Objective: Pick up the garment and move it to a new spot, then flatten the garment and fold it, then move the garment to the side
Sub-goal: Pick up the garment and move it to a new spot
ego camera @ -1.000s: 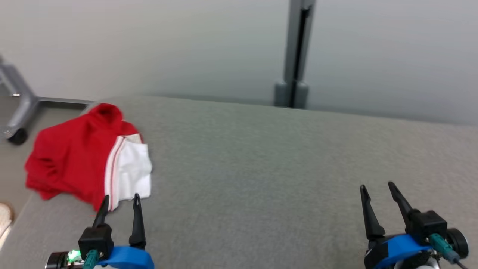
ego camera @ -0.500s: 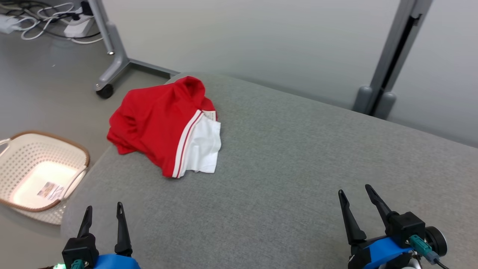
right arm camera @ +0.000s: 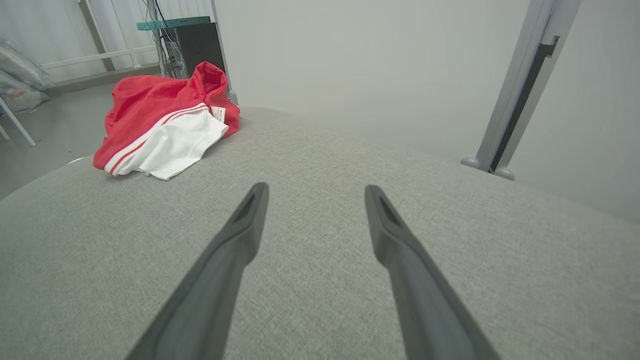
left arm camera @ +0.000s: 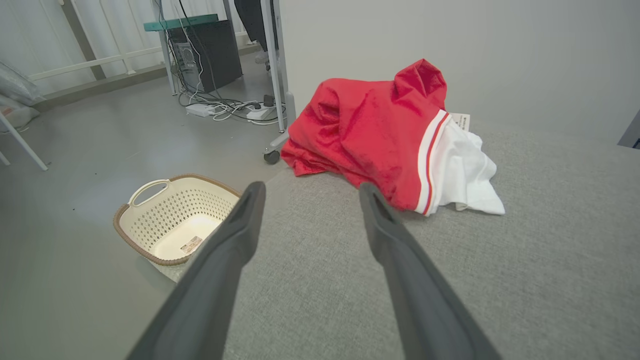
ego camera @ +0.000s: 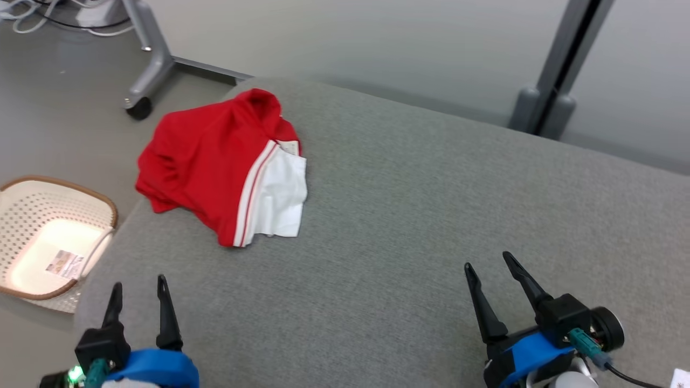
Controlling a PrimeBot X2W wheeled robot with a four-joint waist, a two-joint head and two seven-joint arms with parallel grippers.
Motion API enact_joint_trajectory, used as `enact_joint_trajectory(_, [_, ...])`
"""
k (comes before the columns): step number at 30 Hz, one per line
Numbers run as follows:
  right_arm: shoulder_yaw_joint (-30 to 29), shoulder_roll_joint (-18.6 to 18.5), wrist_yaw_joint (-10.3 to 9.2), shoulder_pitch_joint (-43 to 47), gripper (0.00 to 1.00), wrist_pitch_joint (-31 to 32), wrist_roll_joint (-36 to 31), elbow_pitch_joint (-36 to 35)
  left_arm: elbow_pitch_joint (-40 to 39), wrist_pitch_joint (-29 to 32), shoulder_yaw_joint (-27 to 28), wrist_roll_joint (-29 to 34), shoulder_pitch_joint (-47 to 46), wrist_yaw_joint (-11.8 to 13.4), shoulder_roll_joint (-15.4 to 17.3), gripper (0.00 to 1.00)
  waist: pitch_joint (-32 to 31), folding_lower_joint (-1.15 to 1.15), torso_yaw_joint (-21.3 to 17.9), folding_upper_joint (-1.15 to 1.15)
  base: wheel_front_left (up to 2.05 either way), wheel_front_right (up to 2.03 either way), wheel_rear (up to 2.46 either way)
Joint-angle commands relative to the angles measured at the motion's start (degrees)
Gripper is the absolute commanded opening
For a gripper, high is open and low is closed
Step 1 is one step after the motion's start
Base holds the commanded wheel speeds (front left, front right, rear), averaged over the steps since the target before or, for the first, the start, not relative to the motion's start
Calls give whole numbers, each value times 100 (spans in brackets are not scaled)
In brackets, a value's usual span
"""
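Garment (ego camera: 215, 161) first: it is a red and white heap on the far left corner of the grey surface (ego camera: 404, 215). Its red side hangs a little over the edge. It is bunched up, not flat. Its shape looks the same as a second ago, so I think it has not moved.

What changed is the head view. The whole picture slid, so the head turned. The garment was at the left side of that view, and now it is nearer the middle. A basket (ego camera: 32, 215) on the floor (ego camera: 64, 108), just past that corner, has come into sight too.

The left fingers (ego camera: 166, 312) are spread open and hold nothing. A second ago their tips lined up with the garment's near edge in the head view. Now bare surface shows between them and it. The right fingers (ego camera: 481, 302) are spread open too, empty, and well apart from the garment.

So I think the picking up has not started. The robot can now see the whole garment, which should help it aim. The left fingers are the nearer ones. A wrong tug could pull the garment off that corner.
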Motion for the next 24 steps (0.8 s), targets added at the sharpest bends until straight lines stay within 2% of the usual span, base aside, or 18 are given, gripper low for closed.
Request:
enact_joint_trajectory(1, [51,-21,-2,-122,100,-21,-77,-47,4,-29,56,-42,-187,-19,-6,100,85,-1,-93,0,0,0,0])
enact_joint_trajectory(5, [145,-23,-2,-295,100,-21,-260,-162,216,-28,200,-97,-682,-106,27,100,458,-1,-372,0,0,0,0])
enact_joint_trajectory(12, [243,-32,-2,-630,100,-21,-534,-396,905,-25,486,-59,-1785,-155,391,100,1102,-1,-779,0,0,0,0])
enact_joint_trajectory(18, [379,-129,-2,-947,100,-21,-599,-581,1818,-23,580,-13,-2683,-90,753,100,1603,-1,-1076,0,0,0,0])
enact_joint_trajectory(24, [406,-152,-2,-1093,100,-21,-578,-608,2697,-24,592,-40,-3359,-146,1024,100,1860,-1,-1313,0,0,0,0])
